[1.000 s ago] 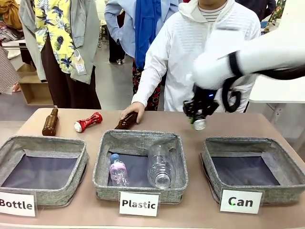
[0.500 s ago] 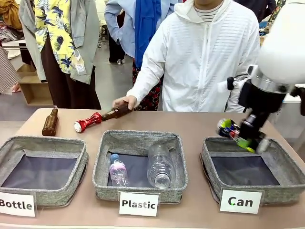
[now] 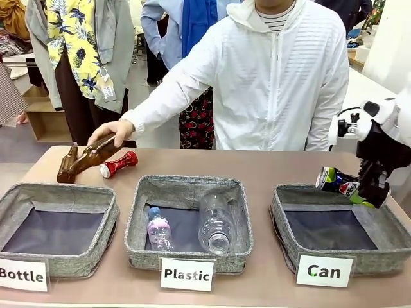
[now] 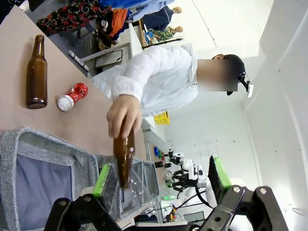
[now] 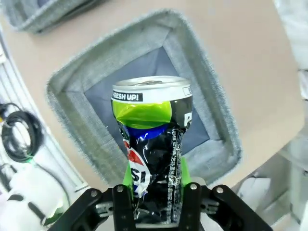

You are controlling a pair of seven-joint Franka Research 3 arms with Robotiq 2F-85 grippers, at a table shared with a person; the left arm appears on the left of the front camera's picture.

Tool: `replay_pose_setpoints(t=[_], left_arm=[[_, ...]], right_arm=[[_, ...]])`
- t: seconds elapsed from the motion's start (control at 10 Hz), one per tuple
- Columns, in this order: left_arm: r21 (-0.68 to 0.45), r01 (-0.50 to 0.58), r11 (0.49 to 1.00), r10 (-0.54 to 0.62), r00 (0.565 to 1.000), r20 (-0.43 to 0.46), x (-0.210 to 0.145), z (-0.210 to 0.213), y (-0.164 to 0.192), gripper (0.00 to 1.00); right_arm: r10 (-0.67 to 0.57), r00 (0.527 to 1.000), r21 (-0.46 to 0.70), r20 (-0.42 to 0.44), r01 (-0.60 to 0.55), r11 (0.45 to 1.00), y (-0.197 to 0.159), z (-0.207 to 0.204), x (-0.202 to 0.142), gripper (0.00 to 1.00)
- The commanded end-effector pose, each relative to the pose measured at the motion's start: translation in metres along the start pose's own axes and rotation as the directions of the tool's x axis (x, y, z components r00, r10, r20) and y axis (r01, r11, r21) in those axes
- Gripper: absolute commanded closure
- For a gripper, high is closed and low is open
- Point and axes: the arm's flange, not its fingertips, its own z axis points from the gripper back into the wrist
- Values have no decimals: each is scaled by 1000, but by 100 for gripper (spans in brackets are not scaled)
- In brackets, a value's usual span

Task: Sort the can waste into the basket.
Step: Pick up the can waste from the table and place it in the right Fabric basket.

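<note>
My right gripper (image 3: 367, 192) is shut on the crushed black can (image 3: 336, 181) with green-yellow print. It holds the can tilted in the air over the far right part of the grey "Can" basket (image 3: 288, 239). In the right wrist view the black can (image 5: 151, 139) sticks out from between the fingers of the right gripper (image 5: 154, 188), with the basket's rim (image 5: 67, 84) below it. The red can (image 3: 118, 164) lies on the table at the far left, behind the "Bottle" basket, and the left wrist view shows the red can (image 4: 72, 96) too. My left gripper (image 4: 161, 177) is open in the air with nothing in it.
A person's hand (image 3: 110, 132) holds a brown bottle (image 3: 93, 156) above the table's far left, beside another brown bottle (image 3: 67, 165). The "Plastic" basket (image 3: 189, 256) in the middle holds two clear bottles. The "Bottle" basket (image 3: 58, 260) stands at the left.
My right gripper carried the black can from the far middle of the table rightward to over the "Can" basket. The person's hand moved a brown bottle leftward past the red can.
</note>
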Motion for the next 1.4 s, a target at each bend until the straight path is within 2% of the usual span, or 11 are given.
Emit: replay_pose_setpoints(t=[0.0, 0.1, 0.2, 0.3, 0.4, 0.5, 0.7, 1.0, 1.1, 1.2, 1.3], left_arm=[[0, 0, 1000, 0, 1000, 0, 0, 0, 0, 0], [-73, 88, 993, -77, 986, 147, 20, 50, -42, 0], [-81, 159, 984, -134, 959, 250, 34, 93, -70, 0], [-159, 155, 975, -103, 950, 295, 44, 116, -81, 0], [-196, 135, 971, -67, 945, 320, 42, 130, -80, 0], [-217, 103, 971, -31, 950, 312, 38, 129, -71, 0], [-180, 102, 978, -47, 958, 284, 38, 116, -67, 0], [-185, 98, 978, -52, 970, 238, 36, 105, -65, 0], [-176, 94, 980, -56, 976, 209, 34, 97, -65, 0], [-151, 99, 984, -76, 986, 152, 25, 80, -65, 0], [-138, 97, 986, -91, 995, 51, 11, 53, -64, 0]], right_arm=[[13, 1000, 41, 26, -15, 999, 3, -19, -3, 100], [9, 1000, 59, 16, -10, 998, -1, -22, -3, 100], [12, 1000, 85, 15, -13, 996, -6, -25, -4, 100], [-5, 999, 105, 42, 1, 995, -12, -29, -4, 15], [9, 999, 115, 50, -14, 993, -14, -32, -4, 1], [3, 999, 121, 38, -8, 993, -15, -34, -5, 0], [-4, 999, 109, 43, -1, 994, -15, -34, -6, 0], [-40, 998, 120, 45, 35, 992, -14, -35, -5, 0], [-79, 996, 126, 43, 73, 989, -13, -35, -2, 0], [-178, 982, 141, 67, 168, 976, -11, -31, 2, 0], [-329, 940, 173, 91, 310, 935, -6, -26, 7, 0]])
